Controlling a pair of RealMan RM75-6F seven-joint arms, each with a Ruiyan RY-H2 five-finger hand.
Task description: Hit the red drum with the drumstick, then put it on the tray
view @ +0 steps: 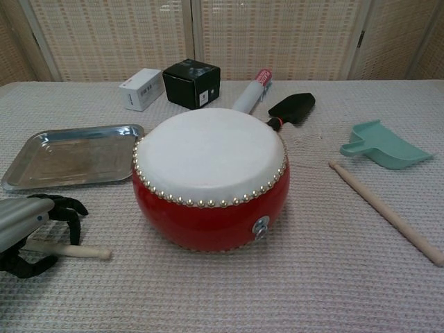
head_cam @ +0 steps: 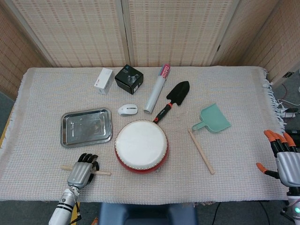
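L hand (head_cam: 80, 170) over drumstick (head_cam: 102, 172), fingers (view: 64, 208) curled around it; firm grip: cannot tell. Stick lies on worktop (head_cam: 234, 93), front-left of red drum (head_cam: 141, 146), near tray (head_cam: 86, 127). R hand (head_cam: 283, 157) apart, fingers spread, empty.

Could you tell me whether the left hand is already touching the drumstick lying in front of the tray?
Cannot tell. In the chest view the left hand arches over the drumstick with fingers either side, but no contact or gap shows plainly.
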